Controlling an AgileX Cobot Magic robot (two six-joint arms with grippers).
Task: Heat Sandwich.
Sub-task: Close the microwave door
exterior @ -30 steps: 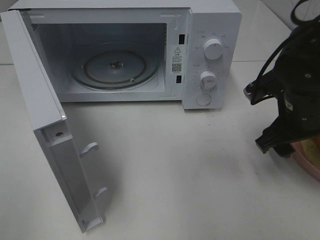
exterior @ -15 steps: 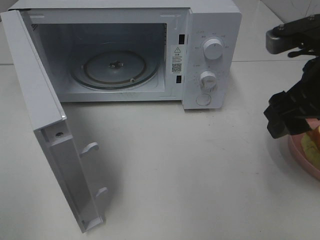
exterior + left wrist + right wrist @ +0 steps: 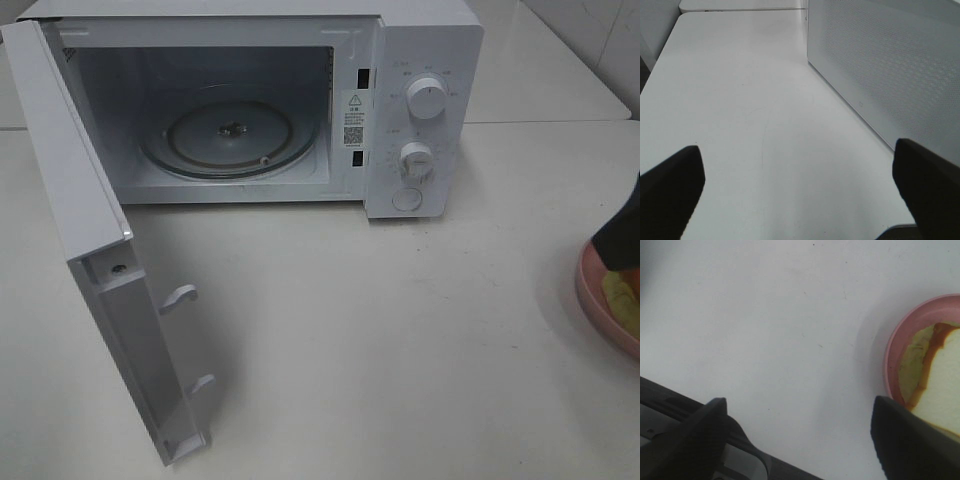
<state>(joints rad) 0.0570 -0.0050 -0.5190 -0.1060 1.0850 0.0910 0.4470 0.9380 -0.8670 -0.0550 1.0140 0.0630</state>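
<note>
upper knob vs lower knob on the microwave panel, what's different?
The upper knob sits high on the control panel; the lower knob sits below it, above the round button. The upper knob looks somewhat larger than the lower knob. Printed marks ring the upper knob's top arc, while those by the lower knob run down its left side. Both are white, round, with a raised grip bar, on the same microwave front.
</note>
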